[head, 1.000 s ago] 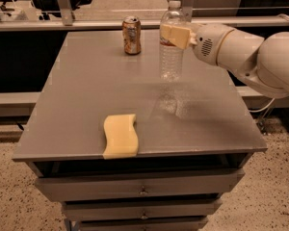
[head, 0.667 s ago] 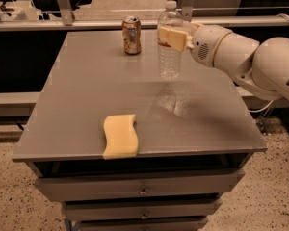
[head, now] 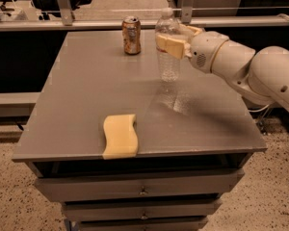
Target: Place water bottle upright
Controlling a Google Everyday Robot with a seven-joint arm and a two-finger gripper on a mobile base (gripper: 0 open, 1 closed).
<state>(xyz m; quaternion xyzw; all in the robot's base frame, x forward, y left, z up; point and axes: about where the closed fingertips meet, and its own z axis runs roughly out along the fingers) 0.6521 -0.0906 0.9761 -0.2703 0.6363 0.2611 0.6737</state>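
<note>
Counting the things on the grey metal table [head: 77, 95], there is one clear ribbed plastic water bottle [head: 169, 67] with a white cap, one short orange-brown soda can [head: 131, 35] and one pale yellow wavy sponge [head: 120, 135]. Under the table top, three drawer fronts [head: 142, 190] with small handles are stacked. The can stands upright in the upper middle of the frame, just left of the bottle but not touching it. The sponge lies flat at the lower edge of the table top, well apart from both. The one white robot arm [head: 236, 64] enters from the right side of the frame and reaches to the left, almost level over the table. Its gripper [head: 175, 40] is at the upper part of the bottle, with the tan fingers [head: 169, 46] closed on the bottle from both sides. The bottle is upright in the upper middle of the frame. Its base is at the table surface or just above it; which of these I cannot tell. Compared with one second ago, the bottle and the gripper are a little more to the left and a little lower, while the can and the sponge lie at the same places.
</note>
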